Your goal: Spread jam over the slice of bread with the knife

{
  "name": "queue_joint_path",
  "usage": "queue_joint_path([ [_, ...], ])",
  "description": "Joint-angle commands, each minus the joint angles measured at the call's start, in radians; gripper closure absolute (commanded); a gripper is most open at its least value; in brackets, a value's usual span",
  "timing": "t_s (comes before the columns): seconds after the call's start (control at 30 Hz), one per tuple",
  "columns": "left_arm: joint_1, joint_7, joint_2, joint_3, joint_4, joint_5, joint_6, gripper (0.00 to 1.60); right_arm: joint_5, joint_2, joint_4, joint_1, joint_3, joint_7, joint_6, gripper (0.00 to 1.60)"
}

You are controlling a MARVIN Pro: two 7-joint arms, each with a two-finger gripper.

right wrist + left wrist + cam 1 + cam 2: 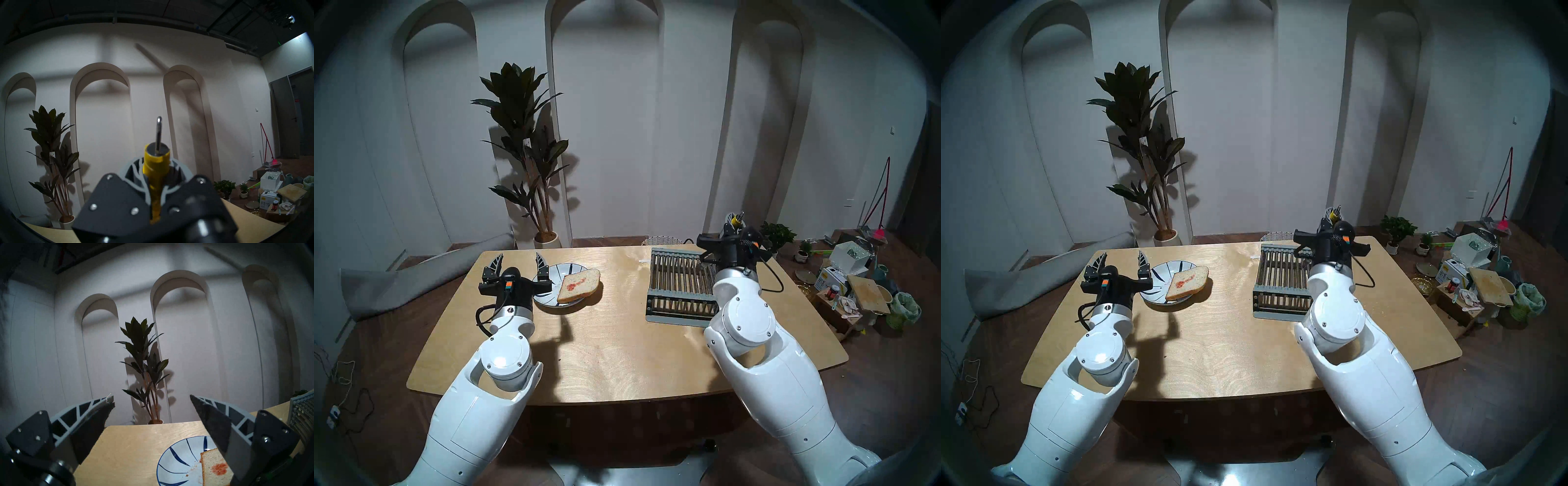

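We've got the speckled tan slice of bread point(579, 285) lying on the white, blue-striped plate point(551, 276) at the left of our pale wooden bench point(619, 339), a red smear of jam point(573, 284) on top. Our left pincer point(520, 262) hangs wide and empty beside the plate. Our right pincer point(157, 171) grips the yellow-handled metal knife point(156, 162), blade up, above the grey slatted rack point(680, 288).

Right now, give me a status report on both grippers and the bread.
Left gripper open, empty, beside plate. Right gripper shut on knife, raised over rack. Slice of bread on plate, jam smeared. Nothing between.
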Motion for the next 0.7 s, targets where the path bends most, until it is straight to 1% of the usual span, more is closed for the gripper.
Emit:
queue_joint_path([
  [0.0, -0.063, 0.032, 0.009, 0.018, 0.053, 0.101, -0.124, 0.00, -0.042, -0.021, 0.039, 0.003, 0.000, 0.001, -0.124, 1.60],
  [0.07, -0.075, 0.041, 0.005, 0.026, 0.072, 0.118, -0.137, 0.00, -0.048, -0.038, 0.061, 0.015, 0.000, -0.008, -0.136, 1.60],
  [0.2, -0.097, 0.057, -0.004, 0.038, 0.110, 0.140, -0.185, 0.00, -0.055, -0.051, 0.111, 0.047, -0.009, 0.001, -0.220, 1.60],
  [0.27, -0.102, 0.062, -0.006, 0.041, 0.120, 0.145, -0.192, 0.00, -0.052, -0.053, 0.122, 0.052, -0.011, 0.007, -0.234, 1.60],
  [0.3, -0.106, 0.066, -0.007, 0.044, 0.127, 0.148, -0.199, 0.00, -0.058, -0.050, 0.139, 0.059, -0.016, 0.010, -0.270, 1.60],
  [0.33, -0.113, 0.070, -0.010, 0.048, 0.140, 0.151, -0.208, 0.00, -0.064, -0.056, 0.152, 0.066, -0.018, 0.013, -0.279, 1.60],
  [0.37, -0.113, 0.070, -0.010, 0.048, 0.140, 0.151, -0.208, 0.00, -0.064, -0.056, 0.152, 0.066, -0.018, 0.013, -0.279, 1.60],
  [0.53, -0.123, 0.080, -0.017, 0.052, 0.155, 0.151, -0.230, 0.00, -0.075, -0.056, 0.185, 0.082, -0.021, 0.019, -0.354, 1.60],
  [0.67, -0.127, 0.090, -0.021, 0.054, 0.163, 0.157, -0.238, 0.00, -0.081, -0.050, 0.217, 0.086, -0.020, 0.027, -0.391, 1.60],
])
